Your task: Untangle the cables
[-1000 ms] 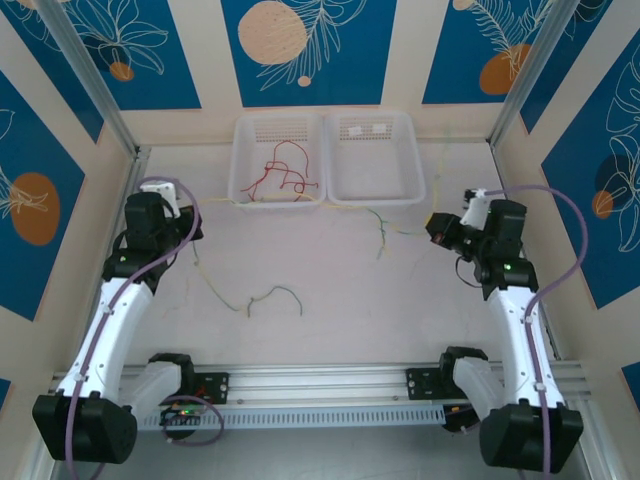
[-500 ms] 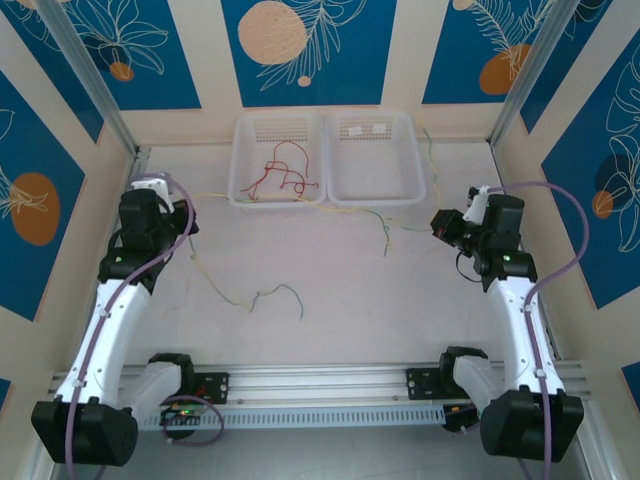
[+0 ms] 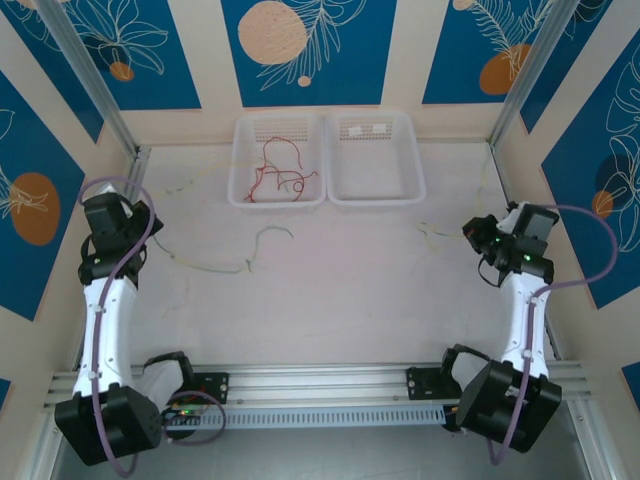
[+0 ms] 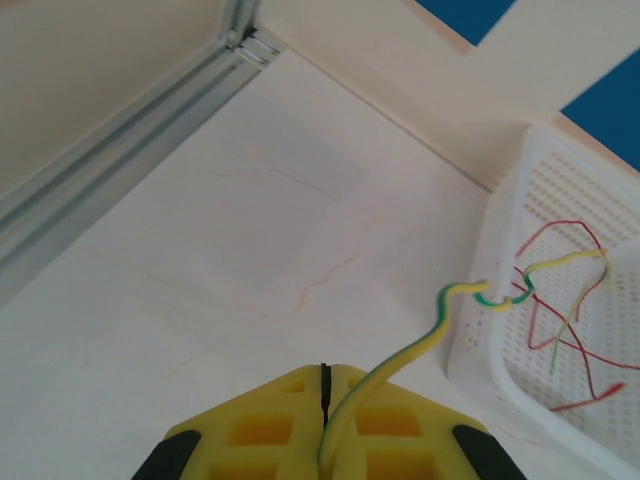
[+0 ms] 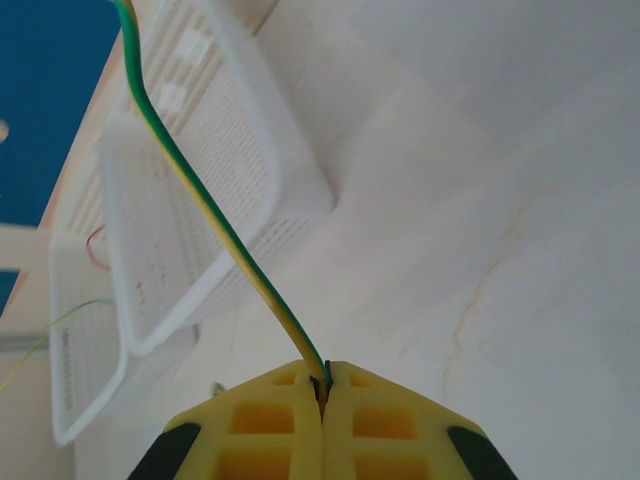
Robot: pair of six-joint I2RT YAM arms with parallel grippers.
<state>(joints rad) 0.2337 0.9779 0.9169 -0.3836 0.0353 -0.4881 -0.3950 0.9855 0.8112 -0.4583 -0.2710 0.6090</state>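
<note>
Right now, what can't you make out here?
Right wrist: right cable leaves the top edge, far end cut off.
Left wrist: end of left cable hidden inside shut left end effector.
Top: red cables in basket too small to count; table strands too thin to trace.

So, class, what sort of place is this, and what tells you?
Probably a robot lab test cell: two arms bolted to an aluminium rail, patterned panels walling in the table, a white basket holding thin red cables.
</note>
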